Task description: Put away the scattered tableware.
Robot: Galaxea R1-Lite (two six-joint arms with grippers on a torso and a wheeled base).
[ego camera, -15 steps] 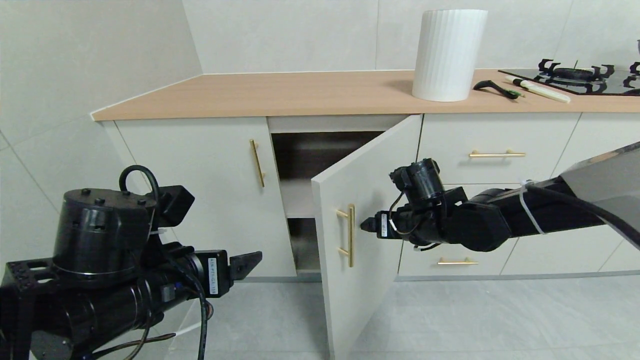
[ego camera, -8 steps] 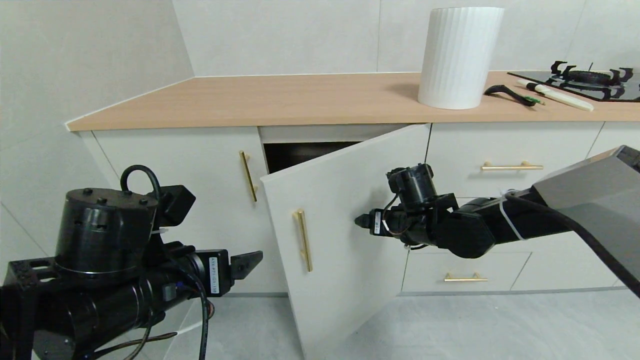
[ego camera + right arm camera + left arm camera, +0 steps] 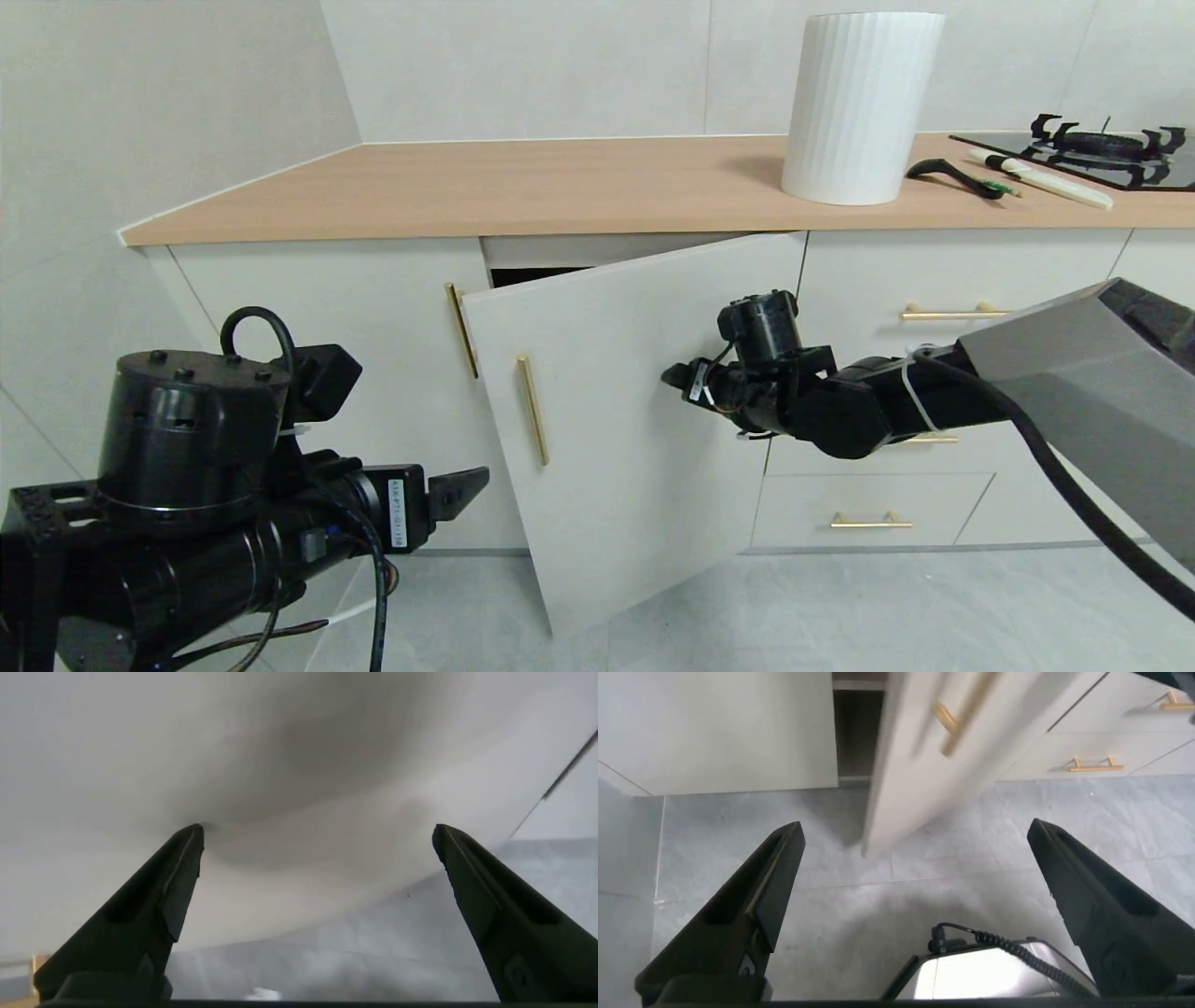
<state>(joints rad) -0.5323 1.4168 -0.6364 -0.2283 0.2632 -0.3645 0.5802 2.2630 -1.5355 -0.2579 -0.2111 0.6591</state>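
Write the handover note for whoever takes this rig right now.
Left gripper: open, empty, held low in front of the cabinets.
Right gripper: open, empty, tips at the outer face of the cabinet door.
Door: ajar, with a narrow gap at its top.
Tableware: black-handled utensil and white-handled utensil lie on the countertop beside the white ribbed container.
Done: nothing visibly stowed.
Left: put away both utensils.

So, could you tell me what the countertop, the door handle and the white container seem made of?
Countertop: likely wood-look laminate, matte, faint grain. Door handle: metal, satin gold sheen. White container: ceramic or plastic, unclear; matte, vertically ribbed.
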